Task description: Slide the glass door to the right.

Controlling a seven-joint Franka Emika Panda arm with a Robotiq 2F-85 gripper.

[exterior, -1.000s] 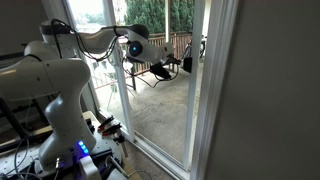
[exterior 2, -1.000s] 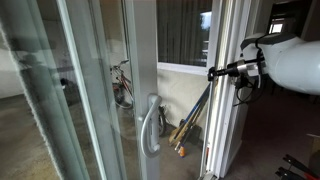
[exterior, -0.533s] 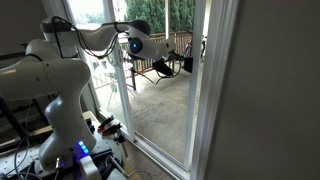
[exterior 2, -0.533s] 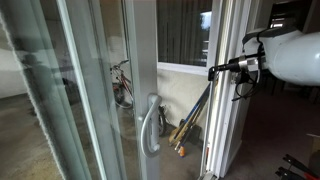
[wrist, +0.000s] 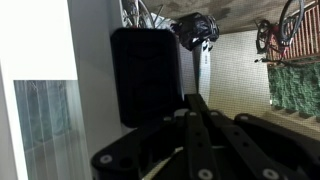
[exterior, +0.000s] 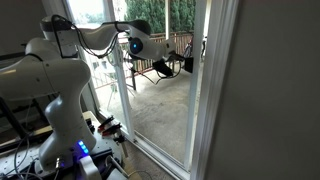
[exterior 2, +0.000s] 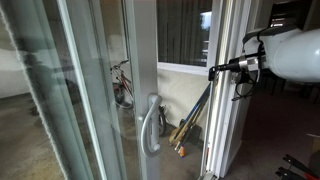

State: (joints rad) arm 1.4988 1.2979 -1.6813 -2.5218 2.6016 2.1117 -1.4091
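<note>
One robot arm reaches out level toward the glass door (exterior: 125, 105). We see its gripper (exterior 2: 213, 72) at the door's white stile, about mid-height. In the wrist view a black finger pad (wrist: 145, 75) lies against the stile's edge. The jaws are closed. Bicycles (wrist: 285, 30) stand outside.

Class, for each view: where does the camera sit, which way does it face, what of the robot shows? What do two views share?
Exterior view: indoors beside the robot, facing out to the patio; arm and gripper show.
Exterior view: close by the glass door, looking along it; arm enters from picture right.
Wrist view: on the wrist, facing the patio; gripper links show.
Shared: both exterior views show the gripper.
</note>
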